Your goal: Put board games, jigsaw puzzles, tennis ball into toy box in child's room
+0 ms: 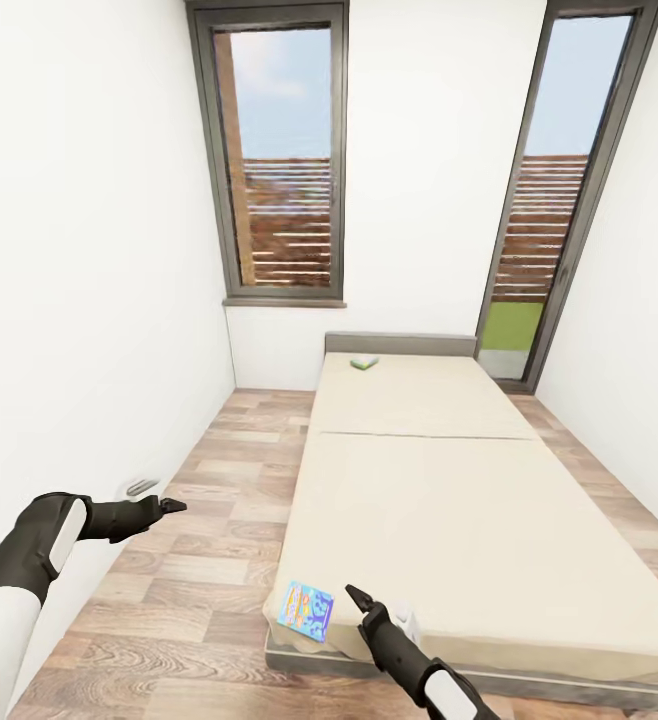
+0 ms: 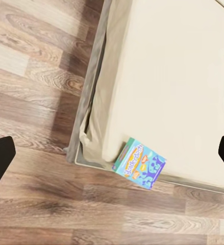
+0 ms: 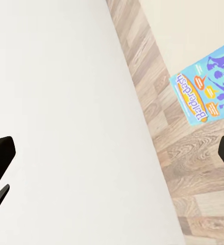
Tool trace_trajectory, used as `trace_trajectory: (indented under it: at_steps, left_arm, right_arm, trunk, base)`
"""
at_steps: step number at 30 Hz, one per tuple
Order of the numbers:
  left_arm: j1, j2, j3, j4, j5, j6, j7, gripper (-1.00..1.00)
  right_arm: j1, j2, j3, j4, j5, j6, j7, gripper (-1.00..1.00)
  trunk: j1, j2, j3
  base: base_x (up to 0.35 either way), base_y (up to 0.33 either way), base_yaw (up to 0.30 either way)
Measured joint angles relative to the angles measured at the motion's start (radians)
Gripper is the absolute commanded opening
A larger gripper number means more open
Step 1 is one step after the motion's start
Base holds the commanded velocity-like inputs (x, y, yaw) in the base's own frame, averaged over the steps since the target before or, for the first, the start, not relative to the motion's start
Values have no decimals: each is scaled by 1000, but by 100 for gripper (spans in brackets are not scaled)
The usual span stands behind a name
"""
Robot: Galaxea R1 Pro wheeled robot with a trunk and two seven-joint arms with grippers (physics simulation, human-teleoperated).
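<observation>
Two board games: blue (image 1: 306, 610), perhaps white-green (image 1: 364, 363).

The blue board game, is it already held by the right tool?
No, the blue board game lies on the bed's near corner, apart from the open right tool.

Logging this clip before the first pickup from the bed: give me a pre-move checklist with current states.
1. Blue board game in view at the bed near corner, overhanging the edge: ok.
2. Right end effector beside it, not touching: ok.
3. Right end effector open and empty, going by the right wrist view: ok.
4. Left end effector empty over the floor: ok.
5. Second board game lying by the headboard: ok.
6. Toy box location: cannot tell.
</observation>
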Motion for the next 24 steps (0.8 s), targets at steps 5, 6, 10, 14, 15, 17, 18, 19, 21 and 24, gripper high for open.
trace_trajectory:
  at_steps: [5,6,10,14,15,17,18,19,21,24]
  left_arm:
    - [0,0,0,0,0,0,0,100]
    - [0,0,0,0,0,0,0,100]
    - [0,-1,-2,0,0,-1,0,100]
    - [0,-1,-2,0,-1,-1,0,100]
    - [0,-1,-2,0,-1,-1,0,100]
    - [0,-1,-1,0,-1,-1,0,100]
    - [0,-1,-1,0,-1,-1,0,100]
    - [0,-1,-1,0,-1,-1,0,100]
    - [0,-1,-1,0,-1,-2,0,100]
    - [0,-1,-1,0,-1,-2,0,100]
  right_arm:
    - [0,5,0,0,-1,0,0,100]
    - [0,6,0,0,-2,-1,-1,100]
    - [0,14,1,-1,-2,-2,-1,100]
    - [0,14,-1,-2,-4,-4,-3,100]
    - [0,14,-1,-2,-5,-5,-3,100]
    - [0,14,-6,-2,-8,-5,-4,100]
    - [0,14,-8,-2,-10,-5,-5,100]
    - [0,14,-9,-1,-12,-5,-5,100]
    - [0,14,-17,-1,-22,-4,-6,100]
    - [0,14,-33,0,-49,-3,-6,100]
  trunk:
    - [19,-35,-16]
    - [23,-42,-19]
    - [38,-70,-31]
    - [54,-98,-44]
    - [58,-105,-47]
    - [65,-119,-53]
    - [69,-126,-56]
    - [73,-133,-60]
    - [81,-147,-66]
    - [92,-168,-75]
  base:
    - [0,0,0]
    - [0,0,0]
    - [0,0,0]
    - [0,0,0]
    - [0,0,0]
    - [0,0,0]
    - [0,0,0]
    - [0,0,0]
    - [0,0,0]
    - [0,0,0]
